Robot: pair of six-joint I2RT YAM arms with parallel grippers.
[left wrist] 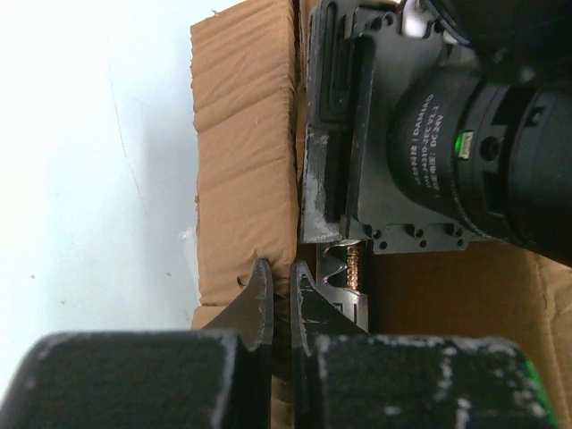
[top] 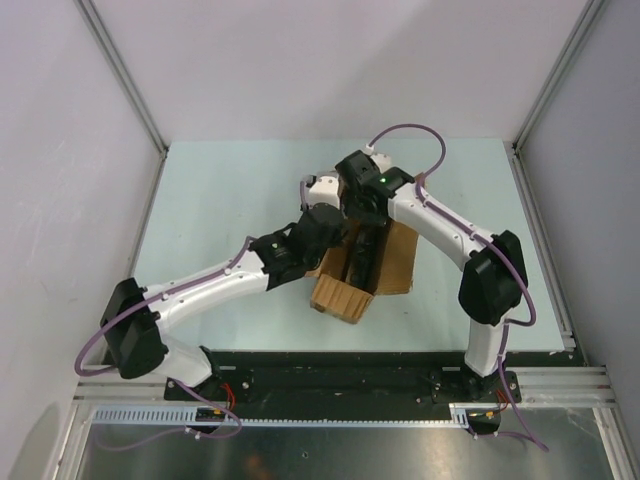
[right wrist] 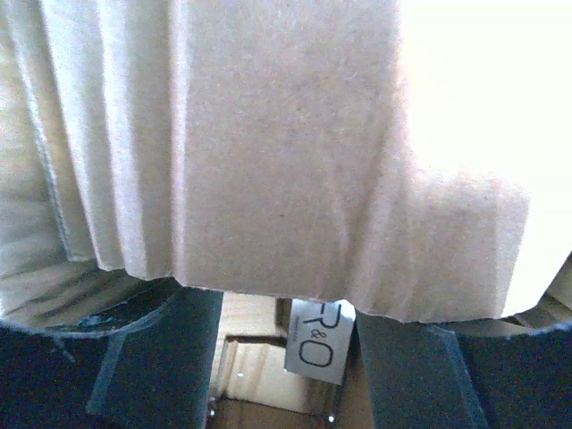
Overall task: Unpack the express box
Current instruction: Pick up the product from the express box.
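The express box is a brown cardboard carton lying open at the table's middle, flaps spread. My left gripper is at its left side. In the left wrist view that gripper is shut on a thin cardboard edge of the box. My right gripper reaches down inside the box. In the right wrist view a pale flap of the box covers the upper frame, and below it the right gripper stands open. A small package with a white printed label lies against its right finger.
The pale green table lies inside grey side walls, with a black base rail along the near edge. The right arm's wrist motor hangs close above the box, just right of my left fingers.
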